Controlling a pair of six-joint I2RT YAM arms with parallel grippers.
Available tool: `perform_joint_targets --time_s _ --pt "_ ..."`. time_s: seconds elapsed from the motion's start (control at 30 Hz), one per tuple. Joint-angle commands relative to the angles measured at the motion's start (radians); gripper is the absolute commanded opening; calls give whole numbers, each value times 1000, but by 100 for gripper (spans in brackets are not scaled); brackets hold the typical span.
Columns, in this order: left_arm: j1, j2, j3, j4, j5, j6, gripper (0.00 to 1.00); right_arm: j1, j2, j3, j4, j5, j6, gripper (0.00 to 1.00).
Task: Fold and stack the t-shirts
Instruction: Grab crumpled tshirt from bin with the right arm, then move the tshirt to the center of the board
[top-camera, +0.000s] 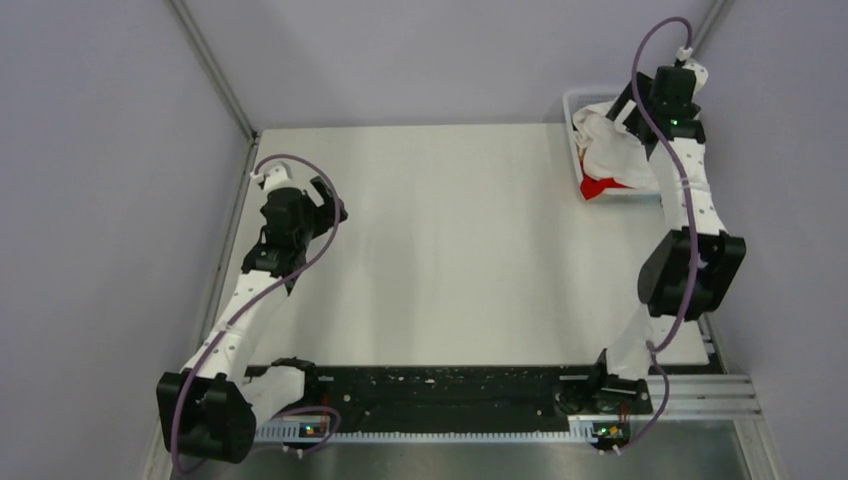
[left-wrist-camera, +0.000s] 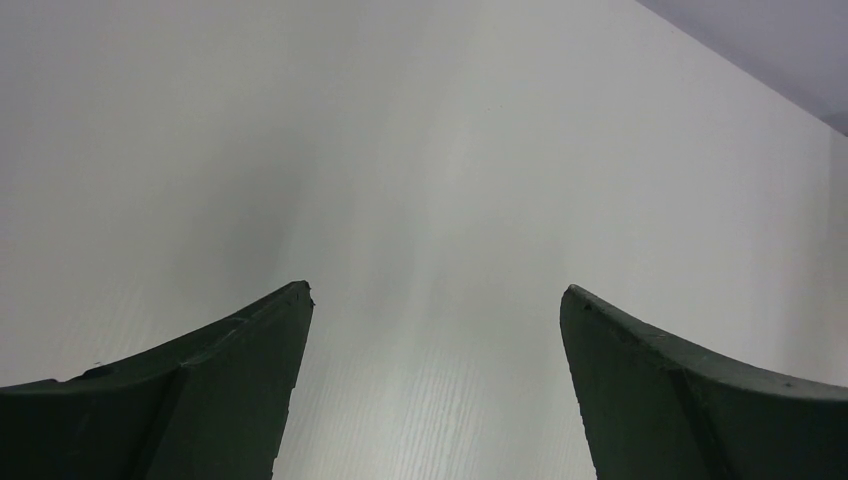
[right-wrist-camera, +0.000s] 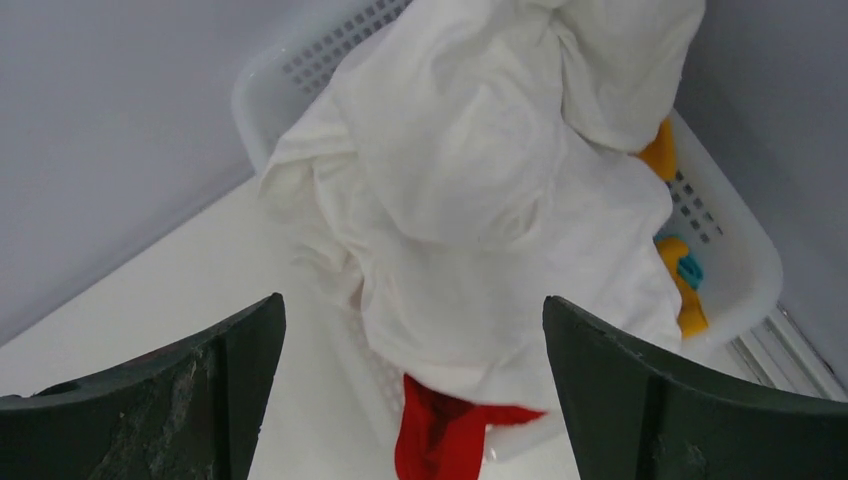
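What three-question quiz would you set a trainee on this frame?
1. True or false: the left gripper is open over bare table.
2. Which shirt lies on top in the basket? A red; B white shirt; C yellow.
3. Which gripper is at the basket?

Key: 1 true; 2 B; 3 the right gripper, open and holding nothing.
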Motion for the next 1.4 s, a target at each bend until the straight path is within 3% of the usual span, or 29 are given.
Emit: perform_joint_targets --time_s 0.0,0.17,0.33,0.37,0.4,0.43,0.47,0.5,0.7,0.9,1.07,1.37 --pt "2 -15 20 49 2 -19 99 -63 295 331 -79 -97 -44 98" --pt "2 -10 1 52 -22 -52 99 -66 559 651 -113 -84 -81 96" --pt "1 -13 3 40 -19 -65 99 -66 669 721 -60 -126 -134 87" --pt "1 -14 3 37 -20 -68 99 -66 674 721 -47 -122 -134 76" --pt "1 -15 3 37 -21 -69 99 -66 673 721 -33 -123 -138 59" --pt "1 -16 3 37 -20 -70 99 -65 669 722 -20 -123 -145 37" --pt "1 -17 4 39 -19 -70 99 -66 660 722 -6 -117 -150 7" --pt "1 -16 4 40 -15 -71 99 -65 644 723 4 -107 -151 0" --pt "1 -9 -1 49 92 -49 99 -65 475 725 55 -185 -170 0" --pt "1 -51 -16 11 -26 -66 99 -32 282 670 125 -685 3 0" --pt "2 -118 -21 -17 -163 -100 99 150 175 673 129 -855 -38 0" --pt "2 -254 -49 -38 -210 -85 99 486 102 727 234 -898 -35 0"
